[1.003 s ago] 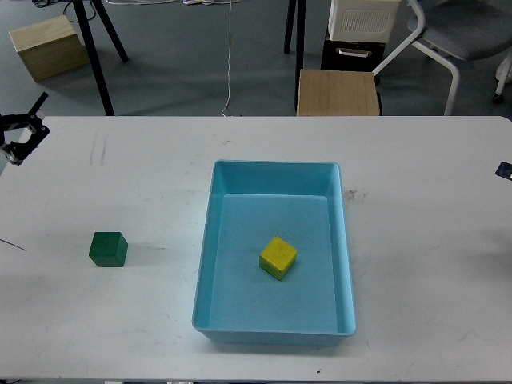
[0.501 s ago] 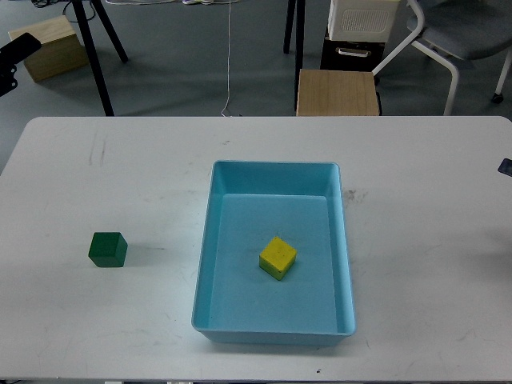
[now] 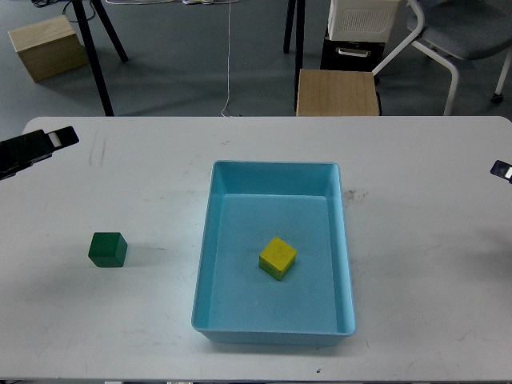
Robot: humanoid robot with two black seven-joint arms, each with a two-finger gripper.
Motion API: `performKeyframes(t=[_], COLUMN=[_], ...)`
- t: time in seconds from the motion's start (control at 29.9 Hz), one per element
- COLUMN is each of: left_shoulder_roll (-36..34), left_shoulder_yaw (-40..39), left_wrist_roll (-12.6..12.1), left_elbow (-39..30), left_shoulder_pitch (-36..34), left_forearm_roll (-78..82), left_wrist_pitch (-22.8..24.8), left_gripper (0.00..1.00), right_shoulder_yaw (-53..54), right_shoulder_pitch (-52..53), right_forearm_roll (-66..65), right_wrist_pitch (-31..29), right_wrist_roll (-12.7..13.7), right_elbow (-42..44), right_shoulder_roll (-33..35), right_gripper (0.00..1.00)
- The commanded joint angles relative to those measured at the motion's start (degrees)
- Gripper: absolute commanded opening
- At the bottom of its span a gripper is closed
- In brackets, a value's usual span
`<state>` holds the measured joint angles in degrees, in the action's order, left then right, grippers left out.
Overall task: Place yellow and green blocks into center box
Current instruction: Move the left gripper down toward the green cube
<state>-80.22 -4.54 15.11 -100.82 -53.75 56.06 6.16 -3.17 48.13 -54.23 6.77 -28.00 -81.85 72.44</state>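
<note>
A yellow block (image 3: 278, 257) lies inside the light blue box (image 3: 216, 240) at the table's middle. A green block (image 3: 108, 249) sits on the white table to the left of the box, apart from it. My left gripper (image 3: 38, 146) shows as a dark part at the left edge, well above and behind the green block; its fingers cannot be told apart. Only a small dark tip of my right gripper (image 3: 502, 170) shows at the right edge, far from the box.
The white table (image 3: 432, 264) ends at its far edge near the top third of the view. Beyond it stand a wooden stool (image 3: 338, 92), a chair (image 3: 456, 40), black stand legs (image 3: 100, 48) and a wooden box (image 3: 48, 46) on the floor.
My left gripper rose to the upper left edge and has come back down and inward over the table's left side. The right gripper's tip has edged slightly in. The blocks have not moved.
</note>
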Motion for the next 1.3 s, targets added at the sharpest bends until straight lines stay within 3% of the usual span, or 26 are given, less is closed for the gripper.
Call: performKeyframes(t=[0.0,0.23,0.4,0.53,0.6,1.04,1.27], left_shoulder_roll=[-0.20,-0.56,-0.73,-0.82,-0.99,0.05,8.48], left_shoulder_yaw=[6.02,7.97,7.88,7.88,7.88,7.09,7.44], left_wrist_roll=[-0.08,-0.26,-3.15,-8.15,-9.22,-8.26,-8.17], left_elbow=[-0.16,2.20,5.02,5.72,5.81,2.48,2.29], left_shoulder_pitch=[0.31,0.31,0.14,0.14,0.14,-3.19,-6.54], left_forearm_roll=[10.00,21.28,21.55,21.63,22.68,26.13,12.23], left_wrist_pitch=[-0.19,-0.01,1.12,11.12,14.65,16.86,16.34], left_gripper=[0.94,0.96,0.99,0.99,0.99,0.99,0.99], right_shoulder_yaw=[0.01,0.01,0.01,0.09,0.09,-0.35,-0.43], right_shoulder_pitch=[0.04,0.04,0.04,0.04,0.04,-0.40,-0.84], right_forearm_roll=[0.00,0.00,0.00,0.00,0.00,0.00,0.08], right_wrist_pitch=[-0.01,-0.01,-0.01,-0.01,-0.01,0.61,0.70], right_wrist_roll=[0.00,0.00,0.00,0.00,0.00,0.00,0.00], right_elbow=[0.02,-0.15,-0.95,-0.95,-1.03,-0.86,-0.86], right_shoulder_roll=[-0.02,0.24,0.68,1.12,1.03,-0.37,-1.51], right_gripper=[0.99,0.99,0.99,0.99,0.99,0.99,0.99])
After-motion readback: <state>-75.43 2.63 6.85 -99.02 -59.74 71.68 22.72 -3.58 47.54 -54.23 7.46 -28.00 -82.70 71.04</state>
